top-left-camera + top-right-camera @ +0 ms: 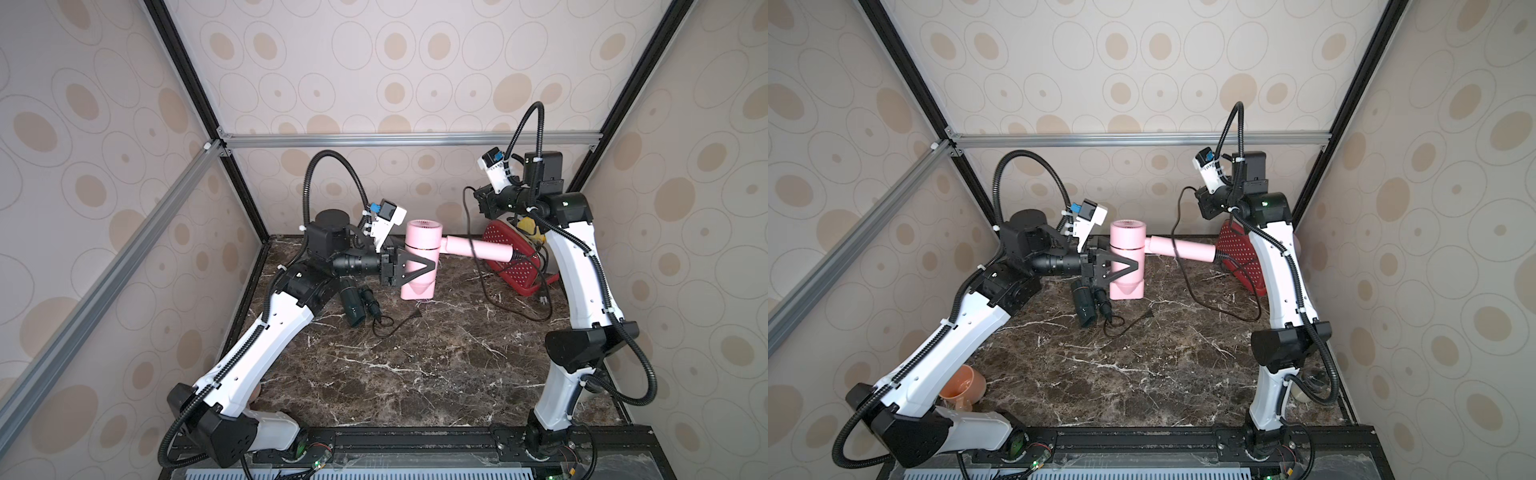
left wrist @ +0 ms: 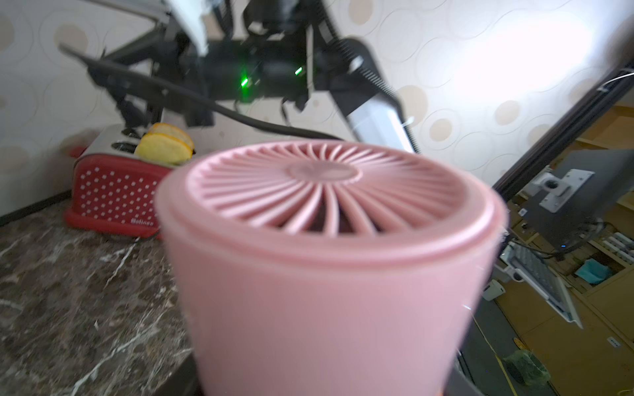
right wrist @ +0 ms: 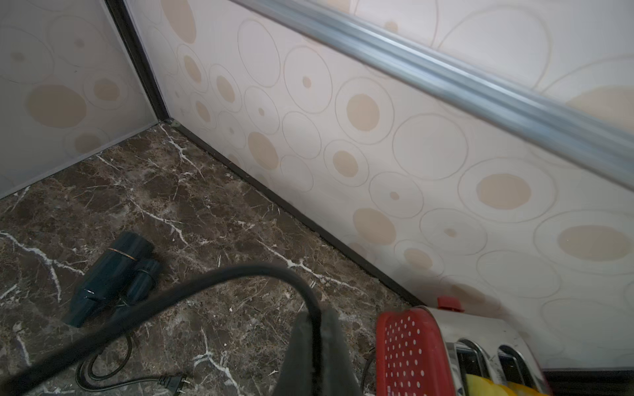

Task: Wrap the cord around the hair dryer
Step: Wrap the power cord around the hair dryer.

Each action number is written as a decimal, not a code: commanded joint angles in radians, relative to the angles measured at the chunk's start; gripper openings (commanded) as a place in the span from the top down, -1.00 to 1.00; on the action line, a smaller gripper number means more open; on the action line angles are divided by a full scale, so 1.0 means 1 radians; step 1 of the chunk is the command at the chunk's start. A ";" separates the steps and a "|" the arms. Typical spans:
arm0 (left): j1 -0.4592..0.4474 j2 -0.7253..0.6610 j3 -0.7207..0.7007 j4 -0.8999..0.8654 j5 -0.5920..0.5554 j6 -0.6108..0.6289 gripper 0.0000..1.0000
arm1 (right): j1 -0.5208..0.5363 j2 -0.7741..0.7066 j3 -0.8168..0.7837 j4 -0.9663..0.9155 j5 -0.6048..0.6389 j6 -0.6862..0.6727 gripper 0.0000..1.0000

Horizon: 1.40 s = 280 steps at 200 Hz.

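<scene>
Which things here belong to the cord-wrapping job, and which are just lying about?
In use: pink hair dryer, clamped by left gripper; its black cord, pinched by right gripper.
Lying about: dark hair dryer, red toaster, orange cup.

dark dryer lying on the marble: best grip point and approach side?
Probably from above, mid-length, jaws spanning the barrel and folded handle of the dark dryer together. It lies flat on the table with the two side by side and no gap for a finger between. Its lead trails from the handle's end, so stay clear of that.
</scene>
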 commanded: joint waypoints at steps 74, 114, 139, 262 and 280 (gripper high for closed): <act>0.141 0.033 0.107 0.655 -0.068 -0.344 1.00 | -0.043 -0.259 -0.686 0.375 -0.254 0.200 1.00; 0.170 0.187 0.270 0.605 -0.130 -0.246 1.00 | 0.094 -0.382 -0.853 0.312 -0.217 0.150 1.00; 0.190 0.281 0.385 0.459 -0.163 -0.129 1.00 | 0.229 -0.466 -0.905 0.203 -0.116 0.098 1.00; 0.355 0.417 0.637 -0.412 -0.445 0.564 1.00 | 0.656 -0.712 -0.820 -0.285 0.141 0.081 1.00; 0.356 0.433 0.612 -0.452 -0.523 0.619 1.00 | 0.702 -0.713 -0.704 -0.323 0.137 0.079 1.00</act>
